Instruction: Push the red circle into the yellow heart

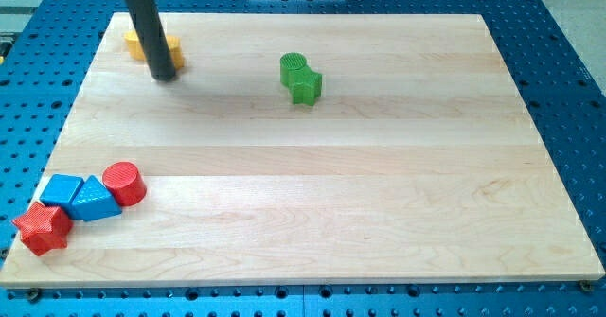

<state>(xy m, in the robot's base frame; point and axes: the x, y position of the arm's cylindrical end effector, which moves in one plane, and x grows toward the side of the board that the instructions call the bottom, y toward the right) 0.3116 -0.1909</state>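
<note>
The red circle (pixel 123 184) is a short red cylinder at the view's lower left, touching the blue triangle (pixel 95 200). A yellow block (pixel 142 48), its shape partly hidden behind the rod, lies at the view's top left. My tip (pixel 165 74) rests on the board just in front of and to the right of the yellow block, far above the red circle in the view.
A blue cube (pixel 62 191) and a red star (pixel 42 228) sit in the lower-left cluster with the blue triangle. Two green blocks (pixel 300 78) stand together at top centre. The wooden board (pixel 379 194) lies on a blue perforated table.
</note>
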